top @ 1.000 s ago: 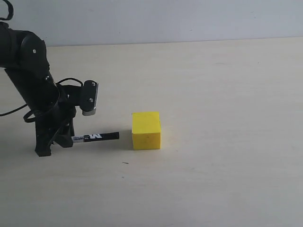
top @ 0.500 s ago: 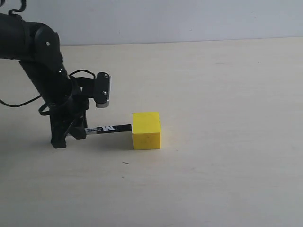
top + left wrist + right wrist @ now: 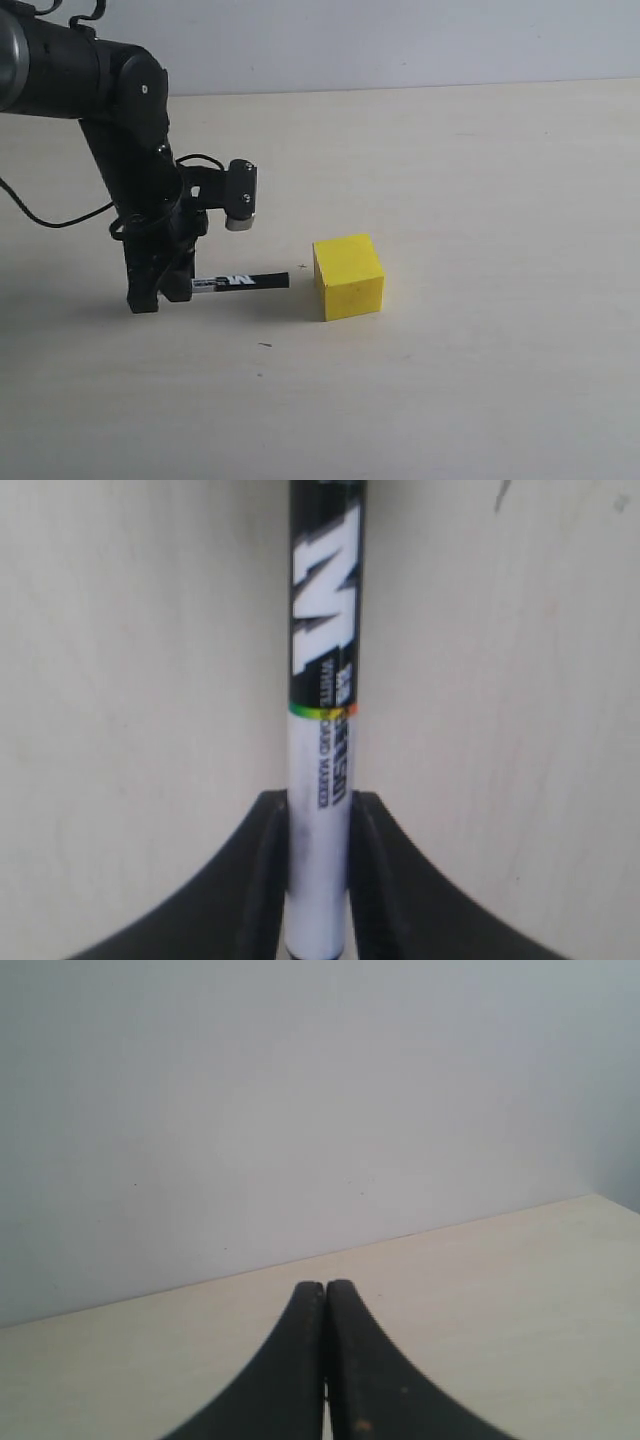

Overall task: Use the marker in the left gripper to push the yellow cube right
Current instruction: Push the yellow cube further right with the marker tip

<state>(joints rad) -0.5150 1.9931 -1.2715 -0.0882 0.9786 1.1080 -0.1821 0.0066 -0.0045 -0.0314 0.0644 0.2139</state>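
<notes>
The yellow cube rests on the pale table, turned slightly so one corner faces left. To its left, the marker lies level just above the table with its black tip pointing at the cube; a small gap separates tip and cube. My left gripper is shut on the marker's white end. In the left wrist view the marker runs straight out from between the fingers of the left gripper; the cube is out of that view. My right gripper is shut with nothing in it.
The left arm's wrist camera block juts out above the marker. A small dark speck marks the table in front of the marker. A grey wall closes the table's far edge.
The left arm moved right with the marker; its tip met the cube and slid it right, turning it slightly. A small gap now shows between tip and cube.
</notes>
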